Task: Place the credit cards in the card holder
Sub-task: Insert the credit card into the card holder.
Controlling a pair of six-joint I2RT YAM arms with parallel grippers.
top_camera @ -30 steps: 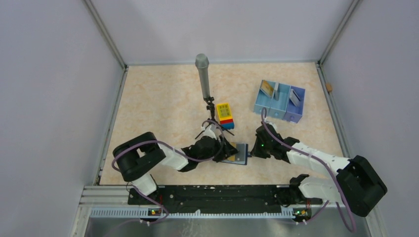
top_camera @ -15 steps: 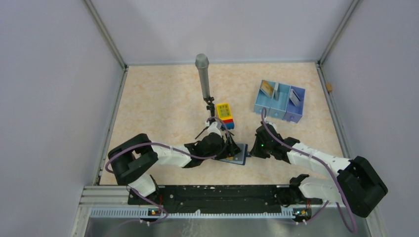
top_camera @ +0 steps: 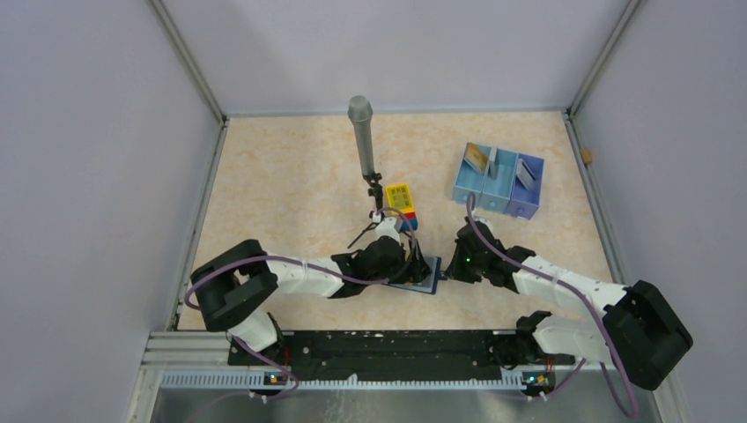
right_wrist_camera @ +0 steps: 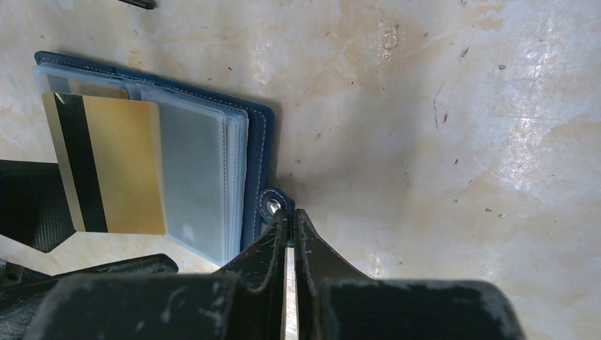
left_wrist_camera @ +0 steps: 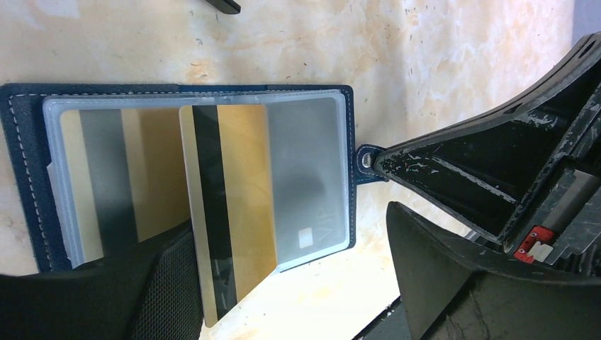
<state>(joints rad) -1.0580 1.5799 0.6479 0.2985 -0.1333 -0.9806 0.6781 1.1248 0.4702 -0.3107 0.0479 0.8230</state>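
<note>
The navy-blue folding card holder [left_wrist_camera: 21, 142] lies open on the table [left_wrist_camera: 461, 42], a gold black-striped card [left_wrist_camera: 237, 212] sticking partway out of its clear sleeve. The left fingers [left_wrist_camera: 496, 297] are spread apart and released. The right fingers [right_wrist_camera: 315, 258] are clenched, tips at the snap tab [right_wrist_camera: 273, 205].

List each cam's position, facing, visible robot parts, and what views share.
Top external: above and behind, facing down; left arm and right arm meet at the card holder.
Left wrist: faces down on the open card holder and gold card; left gripper open, right gripper intruding.
Right wrist: faces down at the snap tab; right gripper's shut fingers.
Shared: both wrist views show card holder and gold card.
</note>
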